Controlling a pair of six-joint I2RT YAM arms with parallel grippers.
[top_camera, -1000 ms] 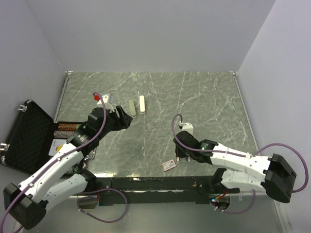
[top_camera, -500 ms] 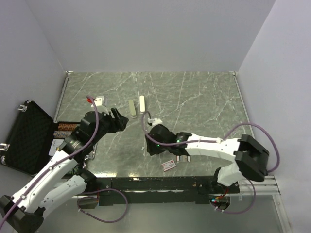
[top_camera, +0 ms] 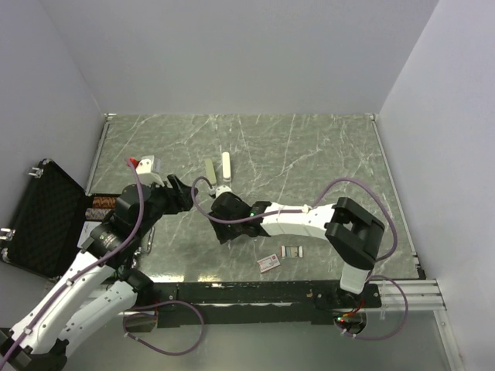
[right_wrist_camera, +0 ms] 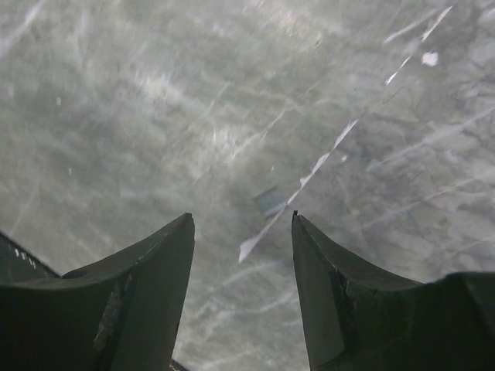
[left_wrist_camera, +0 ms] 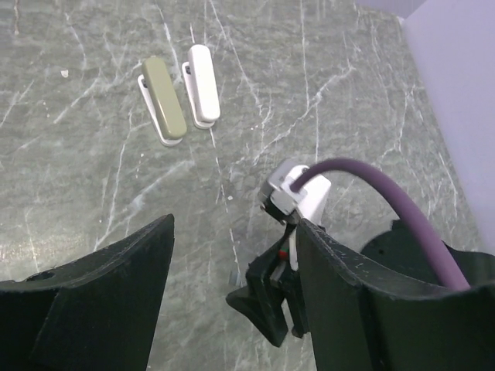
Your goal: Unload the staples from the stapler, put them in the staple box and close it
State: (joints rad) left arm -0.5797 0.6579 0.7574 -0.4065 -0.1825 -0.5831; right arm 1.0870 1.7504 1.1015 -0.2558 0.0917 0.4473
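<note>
An olive stapler (top_camera: 209,171) and a white stapler (top_camera: 226,165) lie side by side, closed, at the table's middle back. They also show in the left wrist view as the olive stapler (left_wrist_camera: 164,100) and the white stapler (left_wrist_camera: 202,85). A small silvery staple piece (right_wrist_camera: 270,202) lies on the marble just ahead of my open, empty right gripper (right_wrist_camera: 242,224). That staple piece (left_wrist_camera: 232,276) and the right gripper (left_wrist_camera: 278,301) show in the left wrist view. My left gripper (top_camera: 183,195) is open and empty, left of the right gripper (top_camera: 219,229). More staples (top_camera: 291,251) lie near the front edge.
A small red-and-white box (top_camera: 269,263) lies by the front edge, next to the staples. An open black case (top_camera: 42,220) sits off the table's left side. The right arm (top_camera: 309,220) stretches across the middle of the table.
My right arm has swung left from beside the red-and-white box to the table's middle, close to the left gripper. My left arm has drawn back a little to the left.
</note>
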